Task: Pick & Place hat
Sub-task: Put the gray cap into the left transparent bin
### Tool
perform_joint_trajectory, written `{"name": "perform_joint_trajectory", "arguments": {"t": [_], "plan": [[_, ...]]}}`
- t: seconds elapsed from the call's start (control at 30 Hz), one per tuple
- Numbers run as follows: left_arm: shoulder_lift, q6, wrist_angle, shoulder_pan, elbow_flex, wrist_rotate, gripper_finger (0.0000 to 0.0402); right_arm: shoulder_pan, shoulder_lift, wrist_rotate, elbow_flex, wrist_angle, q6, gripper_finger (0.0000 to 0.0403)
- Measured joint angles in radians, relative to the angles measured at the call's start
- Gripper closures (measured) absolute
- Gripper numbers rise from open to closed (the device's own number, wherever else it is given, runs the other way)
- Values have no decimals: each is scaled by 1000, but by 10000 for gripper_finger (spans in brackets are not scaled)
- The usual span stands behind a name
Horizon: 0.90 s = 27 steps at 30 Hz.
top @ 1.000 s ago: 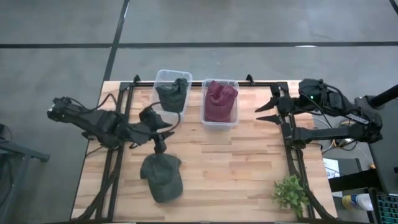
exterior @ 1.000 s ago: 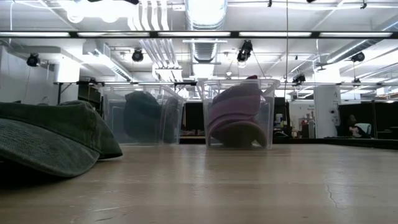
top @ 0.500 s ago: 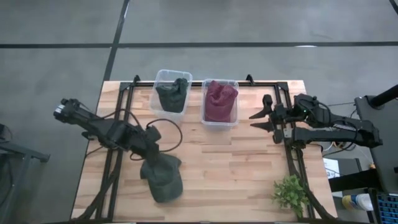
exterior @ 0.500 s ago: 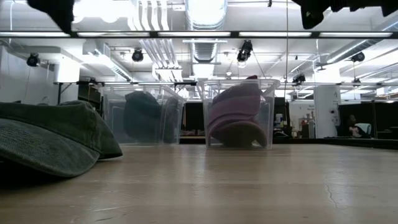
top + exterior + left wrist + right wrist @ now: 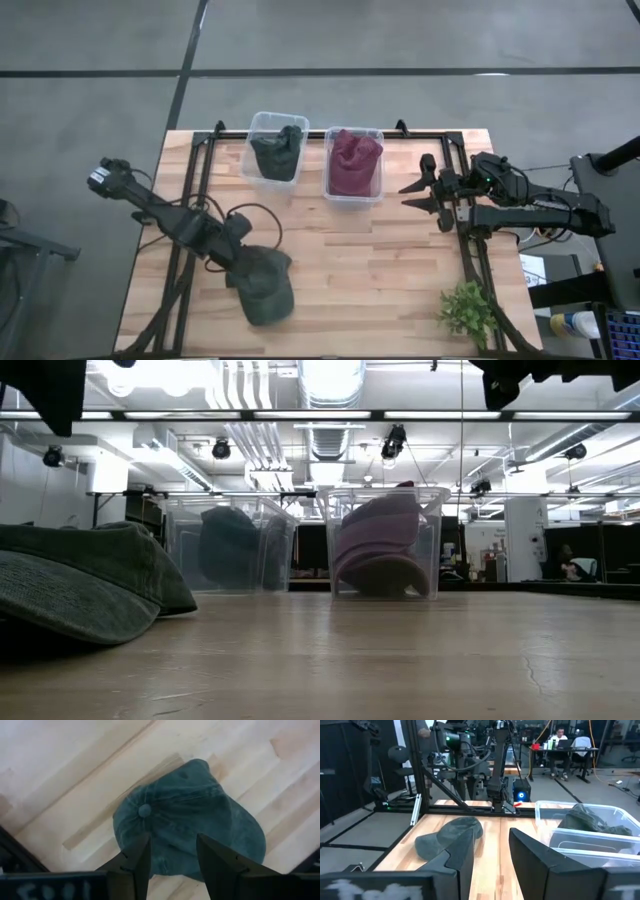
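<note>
Left tool (image 5: 172,865) spread over soft, rounded green cap (image 5: 190,815).

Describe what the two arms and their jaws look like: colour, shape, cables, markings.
Both arms are dark, slim and jointed. The left arm carries a black cable looping beside its wrist. The right arm shows a small green light near its wrist. Each ends in a two-finger gripper: the left gripper and the right gripper have flat, angular black jaws. White lettering on the wrist housing is unreadable.
</note>
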Motion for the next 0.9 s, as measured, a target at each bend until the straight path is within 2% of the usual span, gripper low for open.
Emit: {"name": "perform_joint_trajectory", "arguments": {"t": [0.23, 0.57, 0.9], "plan": [[0, -82, 37, 0, -66, 0, 252, 0, 1, -2, 0, -1, -4, 283], [-1, -82, 60, 0, -87, -6, 252, 0, 0, -2, 0, -1, -6, 272], [-1, -70, 75, 0, -134, -15, 252, 0, 0, -2, 1, -1, -9, 285]]}}
